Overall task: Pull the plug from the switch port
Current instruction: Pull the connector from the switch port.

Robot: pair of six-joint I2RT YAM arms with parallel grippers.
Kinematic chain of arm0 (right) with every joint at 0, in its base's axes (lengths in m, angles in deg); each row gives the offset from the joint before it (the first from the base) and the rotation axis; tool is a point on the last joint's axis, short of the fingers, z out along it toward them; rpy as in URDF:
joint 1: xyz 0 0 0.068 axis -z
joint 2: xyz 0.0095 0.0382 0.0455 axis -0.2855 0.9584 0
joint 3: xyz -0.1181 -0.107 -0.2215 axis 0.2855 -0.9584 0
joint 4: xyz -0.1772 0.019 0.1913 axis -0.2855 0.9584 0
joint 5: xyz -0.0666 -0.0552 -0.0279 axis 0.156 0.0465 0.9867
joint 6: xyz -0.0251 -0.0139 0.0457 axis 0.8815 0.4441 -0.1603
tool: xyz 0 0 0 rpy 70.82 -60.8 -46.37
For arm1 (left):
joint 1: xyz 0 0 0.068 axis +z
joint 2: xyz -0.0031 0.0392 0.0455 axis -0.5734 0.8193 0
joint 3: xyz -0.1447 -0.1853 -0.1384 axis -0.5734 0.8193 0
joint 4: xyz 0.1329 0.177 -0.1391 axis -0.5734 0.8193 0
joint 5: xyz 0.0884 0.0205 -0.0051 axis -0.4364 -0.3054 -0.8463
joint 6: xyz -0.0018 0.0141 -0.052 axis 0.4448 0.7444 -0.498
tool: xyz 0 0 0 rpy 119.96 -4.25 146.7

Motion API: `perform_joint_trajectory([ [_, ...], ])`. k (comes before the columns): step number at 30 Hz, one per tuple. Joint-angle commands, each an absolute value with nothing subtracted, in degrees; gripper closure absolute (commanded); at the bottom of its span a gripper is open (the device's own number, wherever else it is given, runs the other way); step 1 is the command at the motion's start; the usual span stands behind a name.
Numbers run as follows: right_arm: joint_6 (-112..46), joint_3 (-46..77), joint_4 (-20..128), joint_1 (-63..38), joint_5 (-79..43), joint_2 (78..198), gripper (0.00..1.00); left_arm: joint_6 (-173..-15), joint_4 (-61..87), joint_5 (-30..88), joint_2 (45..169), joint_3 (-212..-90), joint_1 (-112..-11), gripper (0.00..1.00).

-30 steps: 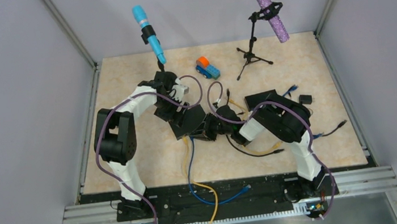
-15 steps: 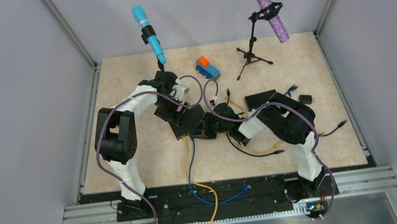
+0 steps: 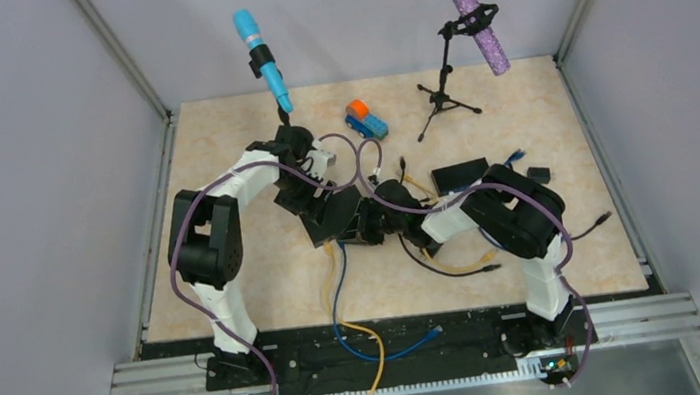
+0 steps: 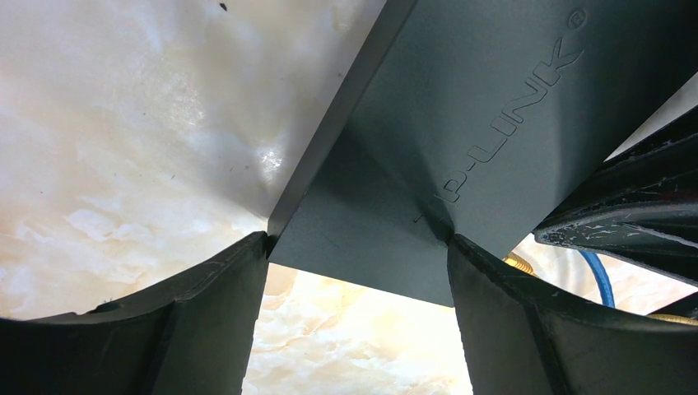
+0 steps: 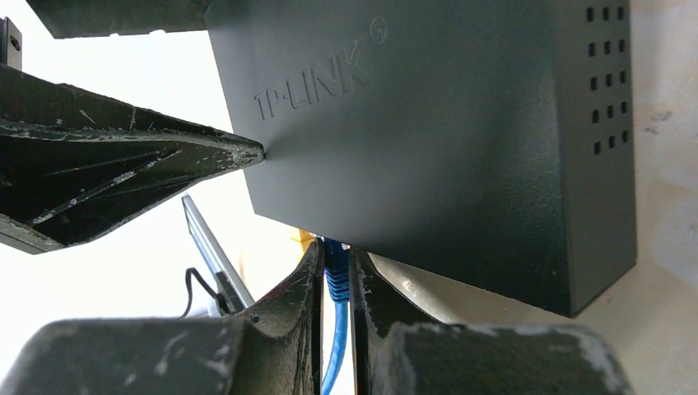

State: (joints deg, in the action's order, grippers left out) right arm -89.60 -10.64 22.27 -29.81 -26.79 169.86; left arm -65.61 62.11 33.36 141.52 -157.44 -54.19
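The black TP-LINK switch [image 3: 330, 214] lies mid-table between the two arms. My left gripper [image 4: 360, 255] is shut on one corner of the switch [image 4: 461, 123], its fingers [image 4: 222, 304] pressing both sides of the case. My right gripper [image 5: 335, 263] is shut on the blue plug [image 5: 335, 276], which sits in a port on the switch's edge [image 5: 444, 140]. The blue cable [image 5: 332, 362] runs down between the right fingers [image 5: 296, 296]. In the top view the right gripper [image 3: 369, 223] meets the switch from the right, and the blue cable [image 3: 338, 300] trails toward the near edge.
A yellow cable [image 3: 377, 355] and a black cable [image 3: 445, 266] lie near the switch. A second black box [image 3: 459, 176] sits behind the right arm. A toy truck [image 3: 366, 119], a blue microphone [image 3: 262, 59] and a purple microphone on a tripod [image 3: 475, 21] stand at the back.
The right arm has shifted slightly, its elbow moving right and its wrist closing in on the switch. The left arm and the switch have barely moved.
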Motion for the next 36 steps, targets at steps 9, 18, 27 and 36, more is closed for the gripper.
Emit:
perform_joint_trajectory([
  [9,-79.98,-7.25,34.82,-34.49,-24.13,166.18,1.0,-63.48,61.72,29.32,146.39,-154.9,-55.29,0.18],
  [18,-84.93,-10.61,30.5,-33.67,-28.01,165.76,1.0,-63.39,61.73,29.61,146.32,-154.95,-55.22,0.18],
  [27,-94.64,-16.52,13.56,-31.16,-33.74,168.01,1.0,-63.55,61.37,31.61,146.66,-155.11,-55.49,0.2],
  [36,-86.41,-12.42,31.93,-30.75,-26.25,164.13,1.0,-63.7,59.1,29.58,142.81,-155.1,-55.57,0.14],
])
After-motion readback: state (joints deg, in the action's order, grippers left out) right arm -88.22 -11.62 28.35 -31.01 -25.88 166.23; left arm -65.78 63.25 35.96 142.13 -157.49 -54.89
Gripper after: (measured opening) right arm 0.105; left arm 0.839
